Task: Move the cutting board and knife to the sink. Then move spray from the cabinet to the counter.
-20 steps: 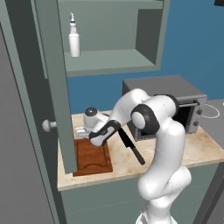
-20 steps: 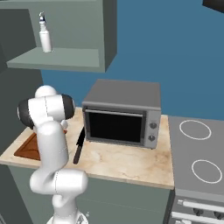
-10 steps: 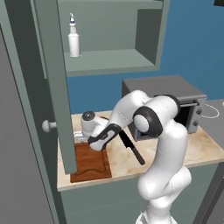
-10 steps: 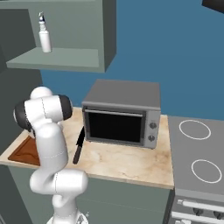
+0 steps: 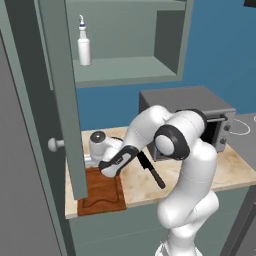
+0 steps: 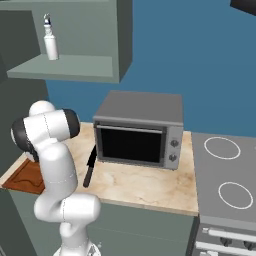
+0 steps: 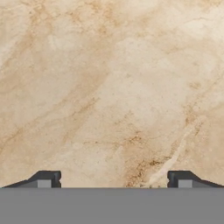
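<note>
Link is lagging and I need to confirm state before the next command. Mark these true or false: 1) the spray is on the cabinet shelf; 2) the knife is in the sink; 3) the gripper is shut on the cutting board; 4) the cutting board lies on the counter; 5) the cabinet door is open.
1) True: the spray stands on the cabinet shelf.
2) False: the knife lies on the counter, in front of the oven.
3) False: the gripper is open, over bare counter.
4) True: the cutting board lies flat at the counter's left end.
5) True.
</note>
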